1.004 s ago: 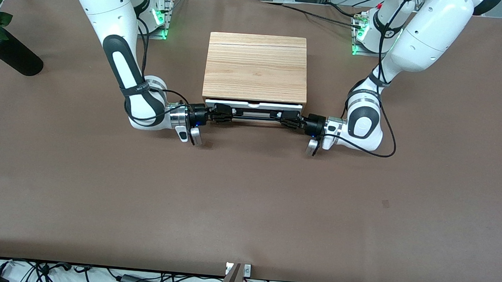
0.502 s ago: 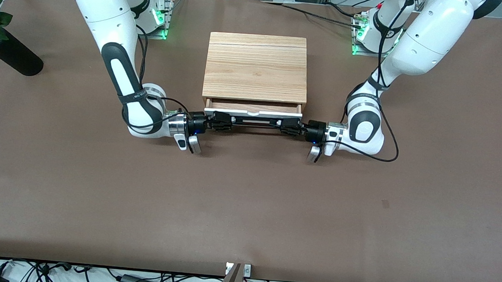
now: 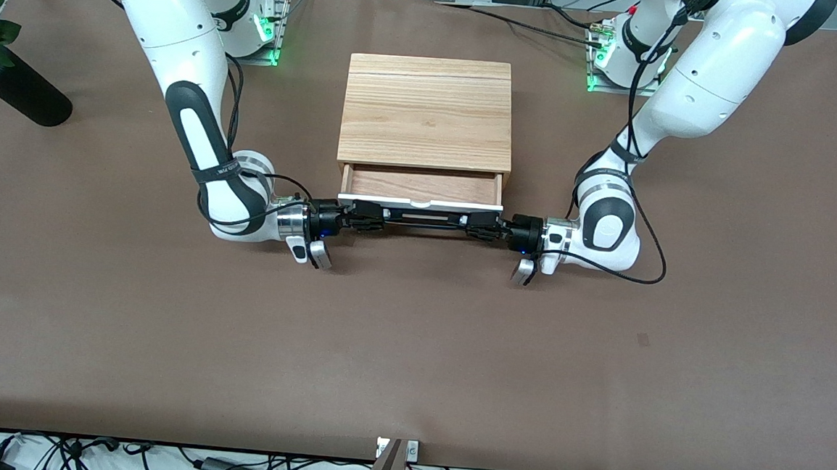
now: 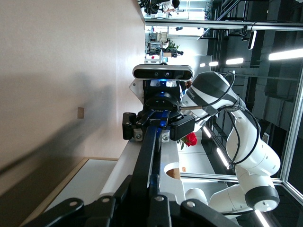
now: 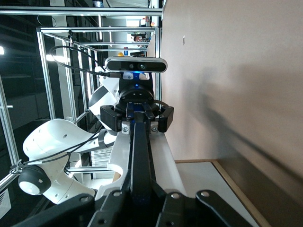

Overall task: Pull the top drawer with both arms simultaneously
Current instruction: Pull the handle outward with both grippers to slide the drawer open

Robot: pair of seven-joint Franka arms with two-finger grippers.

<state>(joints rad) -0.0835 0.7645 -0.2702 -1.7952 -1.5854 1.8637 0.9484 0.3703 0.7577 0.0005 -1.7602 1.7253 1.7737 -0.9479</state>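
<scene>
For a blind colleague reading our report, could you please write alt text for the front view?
Two white robot arms grip the black bar handle of the top drawer, partly pulled out of a light wood cabinet: the right pincer is shut on one end, the left pincer on the other. A black vase with a red rose stands at the right arm's end of the brown table.

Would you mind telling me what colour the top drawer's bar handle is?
Black. The handle on the top drawer shows best in the front view.
</scene>
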